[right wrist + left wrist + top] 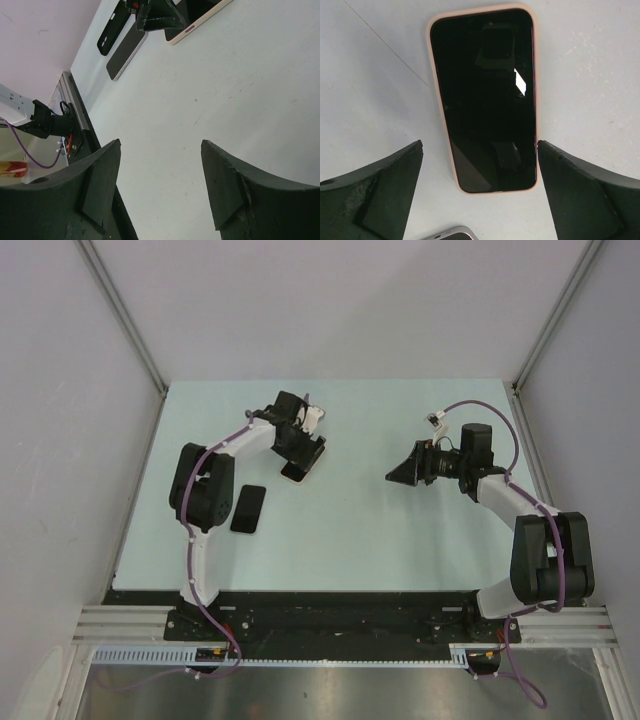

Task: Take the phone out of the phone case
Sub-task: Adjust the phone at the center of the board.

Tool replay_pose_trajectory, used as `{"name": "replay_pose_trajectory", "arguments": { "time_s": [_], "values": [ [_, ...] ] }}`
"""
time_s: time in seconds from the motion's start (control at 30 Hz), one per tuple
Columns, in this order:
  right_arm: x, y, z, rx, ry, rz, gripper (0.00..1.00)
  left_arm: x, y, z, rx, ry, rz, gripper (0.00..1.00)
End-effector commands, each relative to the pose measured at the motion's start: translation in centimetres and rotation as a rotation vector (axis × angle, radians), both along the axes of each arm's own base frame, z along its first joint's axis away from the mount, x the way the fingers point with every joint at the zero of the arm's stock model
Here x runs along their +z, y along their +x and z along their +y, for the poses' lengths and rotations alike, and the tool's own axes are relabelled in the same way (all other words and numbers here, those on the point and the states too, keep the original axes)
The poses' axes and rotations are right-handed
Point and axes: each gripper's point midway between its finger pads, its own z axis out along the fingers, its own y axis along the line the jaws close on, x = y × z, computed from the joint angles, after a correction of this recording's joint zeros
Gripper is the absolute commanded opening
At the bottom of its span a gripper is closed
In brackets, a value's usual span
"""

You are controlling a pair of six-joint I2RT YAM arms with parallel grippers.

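Hovering low with the left gripper, spread wide, nothing held. Just ahead between its fingers: phone, face up in a pink case, flat on the table. The right gripper is higher up, part open, empty.

A flat, pale green table top is closed in on three sides by plain grey-white walls, and thin silver metal bars are set in the two back corners. Along the near edge a silver metal rail is fixed, and a shiny steel sheet is seen below it. The table is lit evenly, and only soft shadows are cast.
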Motion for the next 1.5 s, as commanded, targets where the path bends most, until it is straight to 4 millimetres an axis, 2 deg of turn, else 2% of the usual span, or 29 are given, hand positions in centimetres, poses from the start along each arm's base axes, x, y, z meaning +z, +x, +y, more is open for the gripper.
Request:
{"name": "replay_pose_trajectory", "arguments": {
  "time_s": [0.0,0.2,0.4,0.6,0.73,0.9,1.03,1.27,1.37,1.47],
  "values": [
    [2.2,0.0,0.1,0.025,0.012,-0.083,0.70,-0.3,0.4,-0.5,0.006,-0.002,0.006,1.00],
    [2.2,-0.1,0.2,0.032,0.015,-0.080,0.70,-1.3,0.2,-0.5,0.006,0.004,0.026,1.00],
    [2.2,-0.1,0.2,0.035,0.015,-0.083,0.70,-1.8,-1.1,-0.7,-0.001,0.001,0.053,1.00],
    [2.2,-0.1,0.3,0.036,0.014,-0.083,0.70,-1.8,-4.8,-1.0,-0.024,-0.038,0.133,1.00],
    [2.2,-0.1,0.3,0.035,0.013,-0.083,0.70,-1.6,-6.4,-1.6,-0.047,-0.066,0.168,1.00],
    [2.3,-0.1,0.2,0.033,0.013,-0.086,0.70,-0.4,-8.1,-3.3,-0.091,-0.137,0.199,1.00],
    [2.4,-0.1,0.1,0.031,0.015,-0.091,0.70,0.2,-9.3,-6.1,-0.169,-0.175,0.209,1.00],
    [2.8,0.0,-0.4,0.020,0.025,-0.090,0.71,0.6,-9.3,-10.7,-0.274,-0.202,0.189,1.00],
    [2.9,0.0,-0.4,0.025,0.030,-0.090,0.72,1.9,-9.0,-12.2,-0.314,-0.231,0.161,1.00],
    [3.1,-0.1,-0.4,0.036,0.047,-0.086,0.73,4.1,-8.3,-13.1,-0.342,-0.268,0.114,1.00]
  ]
}}
